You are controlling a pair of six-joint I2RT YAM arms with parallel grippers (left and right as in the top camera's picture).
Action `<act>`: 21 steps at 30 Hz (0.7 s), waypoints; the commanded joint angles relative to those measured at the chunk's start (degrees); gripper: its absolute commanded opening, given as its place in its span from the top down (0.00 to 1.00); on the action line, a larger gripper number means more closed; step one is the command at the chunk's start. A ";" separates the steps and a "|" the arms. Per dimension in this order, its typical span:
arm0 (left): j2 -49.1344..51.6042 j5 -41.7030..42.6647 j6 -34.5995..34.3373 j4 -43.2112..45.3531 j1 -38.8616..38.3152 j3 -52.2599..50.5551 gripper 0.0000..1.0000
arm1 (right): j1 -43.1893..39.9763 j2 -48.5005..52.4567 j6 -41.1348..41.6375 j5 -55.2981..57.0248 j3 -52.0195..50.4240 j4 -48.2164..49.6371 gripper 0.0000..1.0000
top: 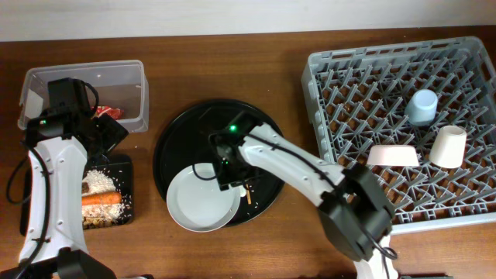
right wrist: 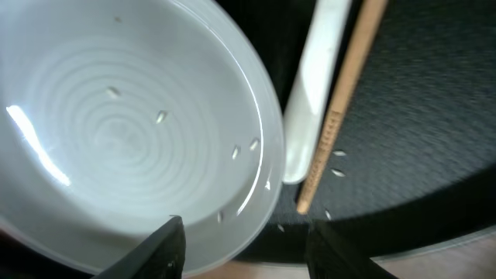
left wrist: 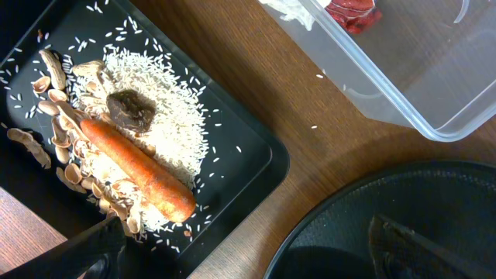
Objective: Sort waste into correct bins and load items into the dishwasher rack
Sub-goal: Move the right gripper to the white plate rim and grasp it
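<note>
- The white plate (top: 203,203) lies at the near-left edge of the round black tray (top: 186,132), overhanging that rim towards me. I come at it from above.
- My right gripper (right wrist: 244,249) straddles the plate's rim with its fingers standing apart. One is over the plate's inside and one is outside, and neither is clamped yet as far as I can see.
- A few rice grains cling inside the plate, so I judge it best kept level once lifted.
- On the tray, just right of the plate, lie the white fork (right wrist: 314,85) and a wooden chopstick (right wrist: 341,101). They are close to my outer finger, so there is little room on that side.
- The dishwasher rack (top: 318,62) stands right of the tray. It already holds the pink bowl (top: 393,156), the blue cup (top: 423,106) and the cream cup (top: 448,146), but its near-left pegs look free for the plate.
- Left of the tray is the black rectangular tray (left wrist: 248,147), which holds rice (left wrist: 170,108) and the carrot (left wrist: 139,167). Beyond it the clear tub (left wrist: 418,85) holds the red wrapper (left wrist: 353,14).
- My left gripper (left wrist: 252,244) hangs spread wide and empty above that gap, clear of the plate's path to the rack.
</note>
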 commanded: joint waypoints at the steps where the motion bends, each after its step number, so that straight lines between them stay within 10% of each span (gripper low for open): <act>1: 0.09 -0.22 -0.61 -0.07 0.24 0.37 0.01 | 0.79 3.85 1.31 0.72 0.48 1.11 0.50; 21: 0.09 -0.22 -0.61 -0.04 0.24 0.37 0.01 | 1.05 4.94 3.89 2.78 -3.63 3.19 0.56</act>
